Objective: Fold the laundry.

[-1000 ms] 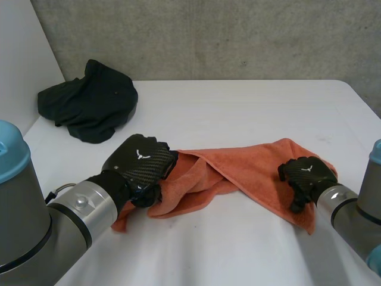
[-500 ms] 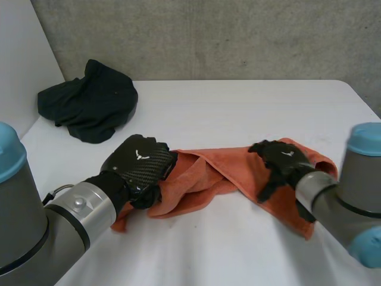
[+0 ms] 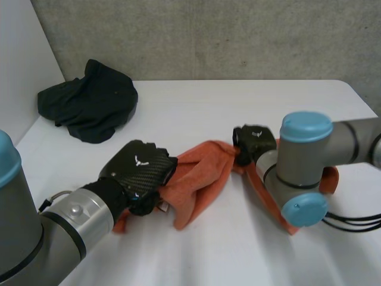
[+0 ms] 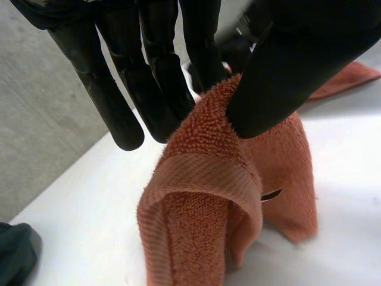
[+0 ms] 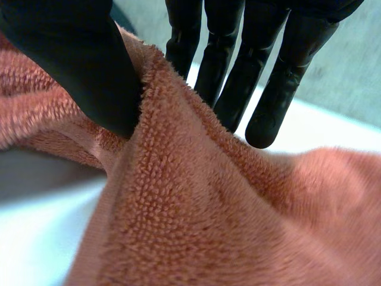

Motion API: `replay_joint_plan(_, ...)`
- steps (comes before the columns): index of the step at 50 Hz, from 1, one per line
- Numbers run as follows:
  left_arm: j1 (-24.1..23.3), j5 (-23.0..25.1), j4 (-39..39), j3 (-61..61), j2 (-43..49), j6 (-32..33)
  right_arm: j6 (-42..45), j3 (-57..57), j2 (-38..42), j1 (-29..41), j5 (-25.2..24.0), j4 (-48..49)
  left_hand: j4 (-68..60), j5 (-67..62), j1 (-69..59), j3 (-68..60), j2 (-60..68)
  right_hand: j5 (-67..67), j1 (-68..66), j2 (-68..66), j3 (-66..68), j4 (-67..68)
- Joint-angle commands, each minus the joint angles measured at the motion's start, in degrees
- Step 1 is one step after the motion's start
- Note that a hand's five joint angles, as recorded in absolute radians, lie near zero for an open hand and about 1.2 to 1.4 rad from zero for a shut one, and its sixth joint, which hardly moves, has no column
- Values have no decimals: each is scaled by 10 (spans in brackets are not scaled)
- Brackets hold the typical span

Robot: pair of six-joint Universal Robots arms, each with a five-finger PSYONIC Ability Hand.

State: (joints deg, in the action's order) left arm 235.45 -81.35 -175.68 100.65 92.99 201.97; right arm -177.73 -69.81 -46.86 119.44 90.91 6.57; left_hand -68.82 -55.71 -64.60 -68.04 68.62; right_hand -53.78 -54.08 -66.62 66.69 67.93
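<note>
fingers (image 4: 149, 89) and thumb of left hand (image 3: 140, 173) pinch orange towel (image 3: 199, 179) at its 9 o'clock end; right hand (image 3: 254, 142) pinches a fold nearer 3 o'clock. we judge towel bunched, no fold finished; black garment (image 3: 89, 101) at 10 o'clock untouched.

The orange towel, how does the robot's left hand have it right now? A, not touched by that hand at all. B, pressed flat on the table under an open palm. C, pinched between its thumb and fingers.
C: in the left wrist view the left hand pinches a raised fold of the orange towel between its thumb and fingers.
</note>
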Motion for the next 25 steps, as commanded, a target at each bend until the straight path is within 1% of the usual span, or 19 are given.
replay_joint_plan(1, -19, 9, 49, 12, 13, 4, 76, -12, -108, -4, -37, -28, -112, -143, -154, -120, 114, -162, -259, -134, 133, 121)
replay_joint_plan(2, -23, 13, 56, 11, 18, 4, 87, -12, -116, -4, -46, -39, -112, -143, -154, -120, 114, -162, -259, -134, 133, 121)
replay_joint_plan(3, -26, 15, 61, 9, 24, 4, 117, -10, -132, -4, -63, -72, -112, -143, -154, -120, 114, -162, -259, -134, 133, 121)
replay_joint_plan(4, -30, 22, 68, 3, 38, 5, 129, -9, -139, -4, -71, -89, 113, 82, 71, 105, -111, -162, -259, -134, 133, 121)
replay_joint_plan(5, -28, 23, 70, 1, 41, 6, 154, -5, -153, -4, -84, -126, 228, 197, 186, 221, -226, -162, -259, -134, 133, 121)
replay_joint_plan(7, -25, 19, 65, -14, 44, 6, 174, -4, -161, -4, -92, -158, 512, 481, 470, 505, -510, -162, -259, -134, 133, 121)
replay_joint_plan(8, -22, 19, 61, -21, 44, 6, 182, -4, -164, -4, -96, -172, 544, 513, 501, 536, -542, -162, -259, -134, 133, 121)
replay_joint_plan(9, -18, 18, 56, -29, 44, 5, 197, -5, -171, -4, -105, -197, 556, 525, 513, 548, -554, -162, -259, -134, 133, 121)
replay_joint_plan(10, 2, 16, 42, -44, 43, 0, 201, -5, -175, -4, -105, -204, 557, 526, 515, 550, -555, -162, -259, -134, 133, 121)
replay_joint_plan(13, 46, 11, 17, -59, 43, -3, 214, -15, -199, -4, -107, -211, 561, 530, 519, 553, -559, -162, -259, -134, 133, 121)
replay_joint_plan(14, 67, 9, 0, -68, 43, -8, 215, -16, -205, -4, -107, -211, 562, 531, 520, 555, -560, -162, -259, -134, 133, 121)
replay_joint_plan(15, 76, 9, -9, -70, 44, -11, 218, -20, -212, -4, -107, -211, 562, 531, 520, 555, -560, -162, -259, -134, 133, 121)
replay_joint_plan(17, 89, 9, -29, -79, 50, -28, 229, -31, -227, -3, -107, -211, 562, 531, 520, 555, -560, -162, -259, -134, 133, 121)
replay_joint_plan(20, 91, 10, -44, -88, 67, -48, 242, -44, -245, -2, -108, -211, 562, 531, 520, 555, -560, -162, -259, -134, 133, 121)
replay_joint_plan(21, 97, 10, -50, -96, 97, -62, 243, -45, -249, -2, -110, -211, 564, 533, 522, 556, -562, -162, -259, -134, 133, 121)
replay_joint_plan(25, 100, 12, -44, -113, 143, -83, 243, -62, -275, -4, -136, -210, 568, 536, 525, 560, -565, -162, -259, -134, 133, 121)
